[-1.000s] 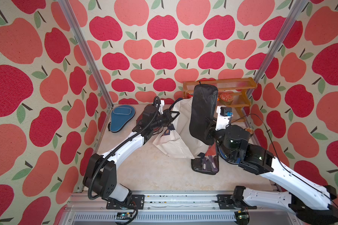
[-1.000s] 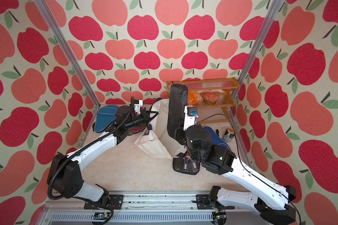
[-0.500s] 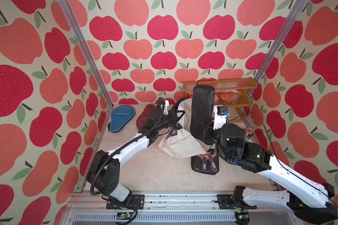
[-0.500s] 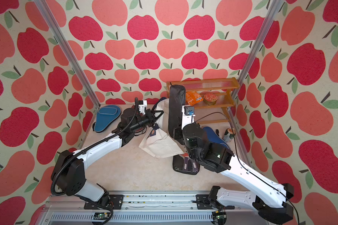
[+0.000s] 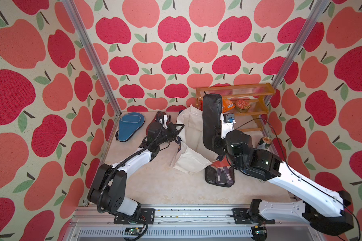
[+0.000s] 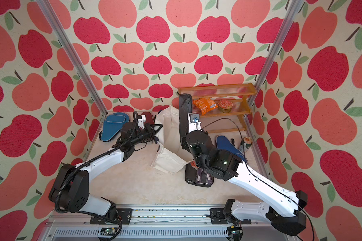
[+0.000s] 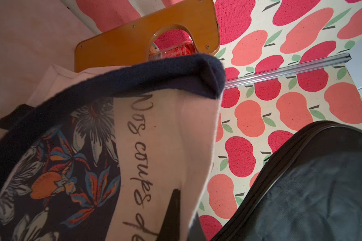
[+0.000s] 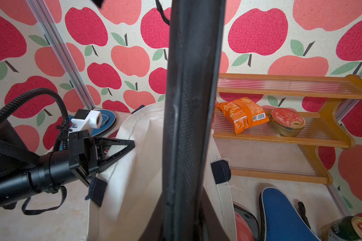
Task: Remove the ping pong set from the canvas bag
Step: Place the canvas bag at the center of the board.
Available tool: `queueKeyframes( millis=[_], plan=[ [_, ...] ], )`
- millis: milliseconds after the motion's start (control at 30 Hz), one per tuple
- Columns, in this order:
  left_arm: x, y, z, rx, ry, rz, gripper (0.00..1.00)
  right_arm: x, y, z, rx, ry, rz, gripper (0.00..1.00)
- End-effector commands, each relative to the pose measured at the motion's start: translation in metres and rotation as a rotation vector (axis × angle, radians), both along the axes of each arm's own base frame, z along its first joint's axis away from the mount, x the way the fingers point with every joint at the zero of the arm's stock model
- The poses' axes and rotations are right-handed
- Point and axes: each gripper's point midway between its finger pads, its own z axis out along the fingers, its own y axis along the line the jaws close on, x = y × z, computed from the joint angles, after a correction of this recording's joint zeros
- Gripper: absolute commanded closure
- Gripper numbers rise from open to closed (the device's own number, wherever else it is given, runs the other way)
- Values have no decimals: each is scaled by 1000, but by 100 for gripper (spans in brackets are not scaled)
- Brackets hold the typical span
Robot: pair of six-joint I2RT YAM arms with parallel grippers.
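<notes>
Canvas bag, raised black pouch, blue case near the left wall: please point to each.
canvas bag (image 5: 188, 160), in a top view, on its lower cloth panel.
black pouch (image 5: 210, 119), in a top view, on its black face.
blue case (image 5: 130, 127), in a top view, on its blue face.

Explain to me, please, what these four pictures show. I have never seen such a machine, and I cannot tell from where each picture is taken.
These are two robot arms at a table, each ending in two fingers. Two pictures look down from above, nearly alike; the other two come from a camera on each wrist. The left fingers are shut on the bag at its edge. The right fingers hold a black pouch upright at the bag's mouth. On the table are a blue case on the left, a maroon case, a second blue case on the right, a flat pouch showing red paddles, and a can. At the back stands a shelf with a snack bag and a tin.
</notes>
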Motion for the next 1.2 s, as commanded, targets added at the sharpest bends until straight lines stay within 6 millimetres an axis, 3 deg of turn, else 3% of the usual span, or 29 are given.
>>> queueKeyframes(
  millis=[0, 200, 367, 467, 567, 833, 967, 1167],
  plan=[
    [-11, 8, -2, 55, -29, -66, 100, -1, -5, 34, 71, -55, -21, 100],
    [-17, 11, -27, 200, 1, -135, 100, 2, 2, 33, 52, -49, -12, 100],
    [-19, 22, -54, 428, 53, -176, 100, 4, 15, 32, 24, -44, 19, 100],
    [-16, 29, -56, 498, 79, -179, 100, 6, 24, 27, 5, -34, 38, 100],
    [-13, 29, -42, 507, 55, -174, 91, 8, 32, 23, -12, -31, 53, 100],
    [-1, 38, 19, 499, -38, -124, 38, 13, 56, 18, -89, -70, 120, 100],
    [4, 48, 53, 461, -70, -82, 26, 15, 65, 21, -122, -107, 147, 100],
    [4, 76, 99, 342, -79, -3, 21, 13, 78, 28, -196, -203, 195, 100]
  ],
)
